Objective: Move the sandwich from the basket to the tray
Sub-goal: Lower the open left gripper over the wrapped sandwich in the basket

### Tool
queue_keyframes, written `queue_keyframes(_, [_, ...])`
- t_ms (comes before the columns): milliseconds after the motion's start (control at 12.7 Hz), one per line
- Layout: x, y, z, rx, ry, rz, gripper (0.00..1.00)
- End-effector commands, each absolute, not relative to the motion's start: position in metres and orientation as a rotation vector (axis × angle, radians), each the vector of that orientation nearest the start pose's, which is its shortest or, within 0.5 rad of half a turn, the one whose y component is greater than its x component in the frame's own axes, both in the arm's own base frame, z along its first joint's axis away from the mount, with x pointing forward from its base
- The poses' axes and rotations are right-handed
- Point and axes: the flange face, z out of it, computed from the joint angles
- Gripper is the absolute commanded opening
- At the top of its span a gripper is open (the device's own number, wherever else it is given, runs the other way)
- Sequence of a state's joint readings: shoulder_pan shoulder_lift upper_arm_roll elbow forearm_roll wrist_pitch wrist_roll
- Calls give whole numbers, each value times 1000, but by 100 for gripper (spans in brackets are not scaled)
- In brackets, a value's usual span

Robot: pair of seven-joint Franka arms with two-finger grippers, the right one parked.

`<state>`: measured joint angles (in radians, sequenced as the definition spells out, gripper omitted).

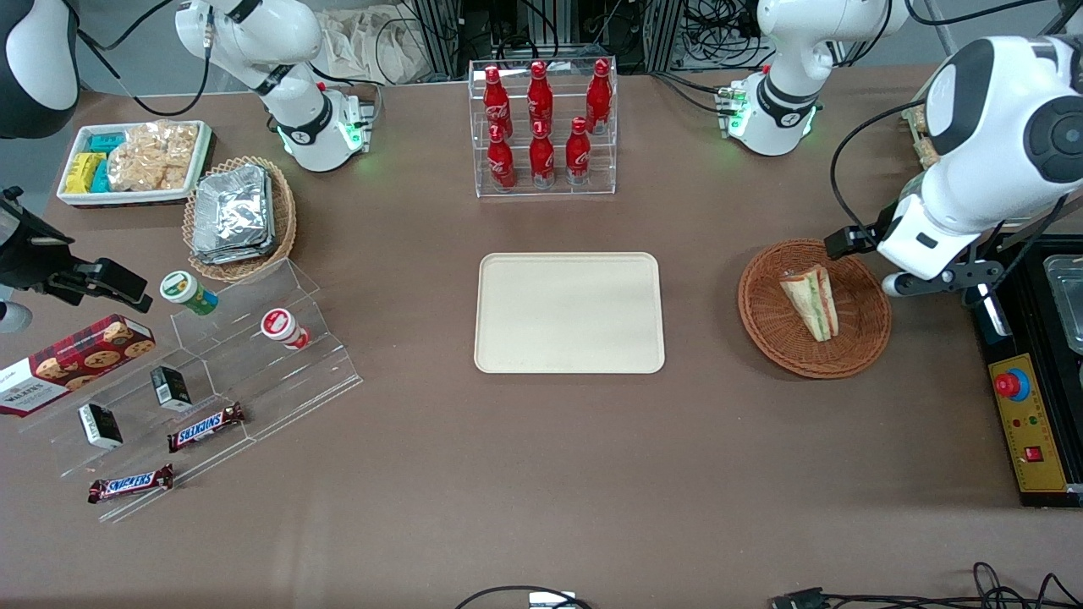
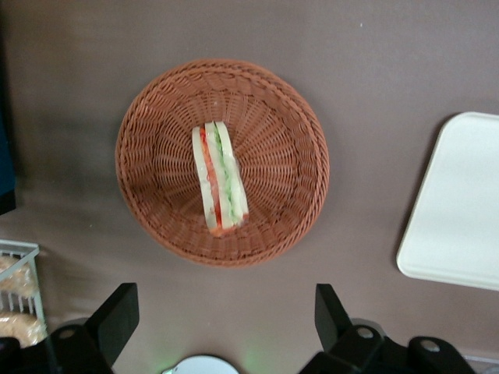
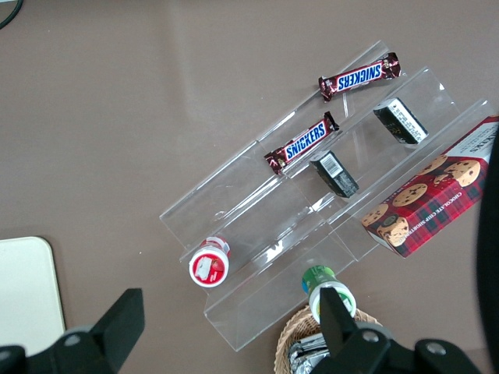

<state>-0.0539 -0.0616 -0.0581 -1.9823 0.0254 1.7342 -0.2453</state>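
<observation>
The sandwich [image 1: 812,301] is a small triangular wedge of pale bread with green, red and pink layers. It lies inside the round reddish-brown wicker basket [image 1: 863,338]. The cream rectangular tray [image 1: 568,313] lies flat on the tabletop near the basket, toward the parked arm's end. The gripper [image 2: 226,319] hovers above the basket edge, jaws spread wide.

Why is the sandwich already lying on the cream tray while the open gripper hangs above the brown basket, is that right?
Not quite: the sandwich lies in the basket, as the left wrist view shows. The tray holds nothing, and the open gripper does hang above the basket.
</observation>
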Motion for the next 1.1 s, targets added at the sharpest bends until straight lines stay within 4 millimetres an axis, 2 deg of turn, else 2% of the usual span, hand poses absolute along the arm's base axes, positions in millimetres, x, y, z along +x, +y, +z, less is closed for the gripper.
queue_keyframes(0, [509, -46, 445, -3065, -216, 226, 100])
queue_keyframes(315, [502, -35, 373, -3066, -238, 240, 100])
queue_keyframes(551, [500, -26, 331, -3057, -258, 306, 100])
queue_keyframes(787, [482, -17, 286, -3064, -261, 245, 100])
queue_keyframes(1024, [480, -9, 247, -3068, -285, 264, 100])
